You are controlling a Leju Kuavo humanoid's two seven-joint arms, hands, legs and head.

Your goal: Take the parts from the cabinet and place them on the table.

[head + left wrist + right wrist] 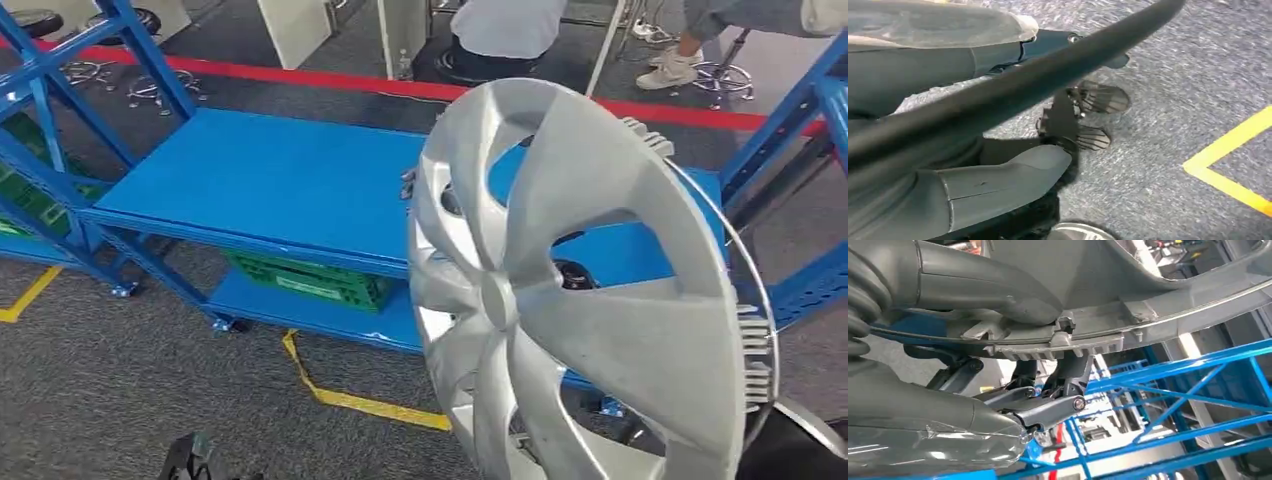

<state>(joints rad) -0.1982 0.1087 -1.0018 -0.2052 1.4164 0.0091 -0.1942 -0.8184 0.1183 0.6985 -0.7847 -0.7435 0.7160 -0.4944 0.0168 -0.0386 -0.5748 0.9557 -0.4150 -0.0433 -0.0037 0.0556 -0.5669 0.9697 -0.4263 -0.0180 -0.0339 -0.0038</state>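
One part in play: silver hubcap [590,290], big in my head view, from centre out to 4 o'clock, held upright and tilted, face toward the camera. Blue cabinet shelf [270,180] sits behind it at 10 o'clock, bare where I can see it. Green crate [310,280] on the lower shelf near 8 o'clock. Yellow floor tape [360,400] at 6 o'clock, red line [330,80] across 12 o'clock, and a seated person [505,30] beyond it. I judge the cap is off the shelf and being carried, table not reached yet.

Left wrist view: left hand [1013,175] has its thick thumb and dark fingers empty, with a dark blurred bar crossing the picture diagonally; grey carpet [1173,100] beyond. It is low and away from the cap.

Right wrist view: right hand [1018,360] pinches the cap rim [1063,342], thumb pressed on the inner side by the toothed clip, dark fingers underneath. Blue frame [1173,390] behind at 4 o'clock. Edge grip on one side only: the disc is wide and thin, and just the right hand holds it.
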